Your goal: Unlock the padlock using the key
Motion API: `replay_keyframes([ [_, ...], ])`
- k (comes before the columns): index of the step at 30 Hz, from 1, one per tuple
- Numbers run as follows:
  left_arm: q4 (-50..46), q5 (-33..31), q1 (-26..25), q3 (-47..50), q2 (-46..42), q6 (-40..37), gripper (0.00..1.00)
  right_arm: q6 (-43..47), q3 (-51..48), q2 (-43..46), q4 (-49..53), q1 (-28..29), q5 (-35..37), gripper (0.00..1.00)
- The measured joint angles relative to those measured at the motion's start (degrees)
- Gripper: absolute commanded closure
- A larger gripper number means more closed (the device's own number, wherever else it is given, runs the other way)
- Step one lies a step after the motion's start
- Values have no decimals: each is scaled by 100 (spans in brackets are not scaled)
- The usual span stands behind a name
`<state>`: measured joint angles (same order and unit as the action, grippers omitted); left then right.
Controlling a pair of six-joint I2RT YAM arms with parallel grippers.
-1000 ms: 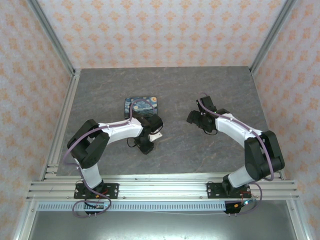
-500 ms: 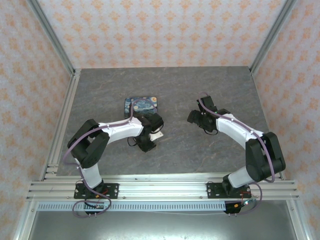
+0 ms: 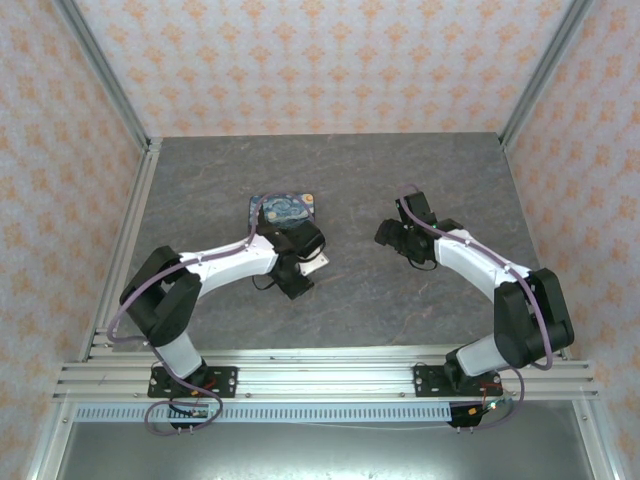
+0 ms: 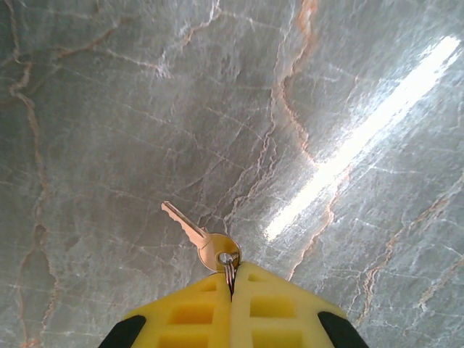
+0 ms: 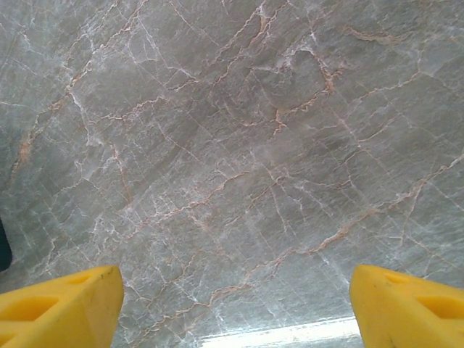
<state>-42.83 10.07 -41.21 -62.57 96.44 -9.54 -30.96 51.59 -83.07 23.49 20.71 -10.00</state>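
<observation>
Top view bright and even, lit from above; soft, short shadows under both arms on the counter (image 3: 350, 180), no blur. Left wrist view: hard white glare streak slanting from upper right down toward the key (image 4: 196, 235), washing out the veining there; key crisp, faint glint on its bow; left pincer (image 4: 232, 268) foam slightly soft at the bottom edge. Right wrist view duller, flat, veining sharp; thin bright strip at the bottom edge between the fingers of the right pincer (image 5: 235, 290).
</observation>
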Motion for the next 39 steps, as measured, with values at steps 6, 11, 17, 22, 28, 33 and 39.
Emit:
replay_keyframes([
  [6,7,7,0,-9,-31,-2,100,-125,-90,0,-133,-76,-208,20],
  [11,-7,66,0,-164,-151,-2,100,-293,-184,109,-291,-264,-560,23],
  [17,76,297,0,-579,-743,-236,100,-466,-186,474,-490,-518,-1150,25],
  [22,358,579,0,-667,-1386,-616,100,-549,-70,741,-608,-540,-1779,27],
  [28,463,634,-7,-1178,-1416,-1016,100,-780,74,798,-901,-538,-2771,29],
  [33,466,579,-7,-1718,-1300,-1255,100,-999,446,780,-1071,-538,-3532,29],
  [39,398,560,-48,-2135,-1056,-1447,100,-1115,1137,522,-1252,-372,-4319,30],
])
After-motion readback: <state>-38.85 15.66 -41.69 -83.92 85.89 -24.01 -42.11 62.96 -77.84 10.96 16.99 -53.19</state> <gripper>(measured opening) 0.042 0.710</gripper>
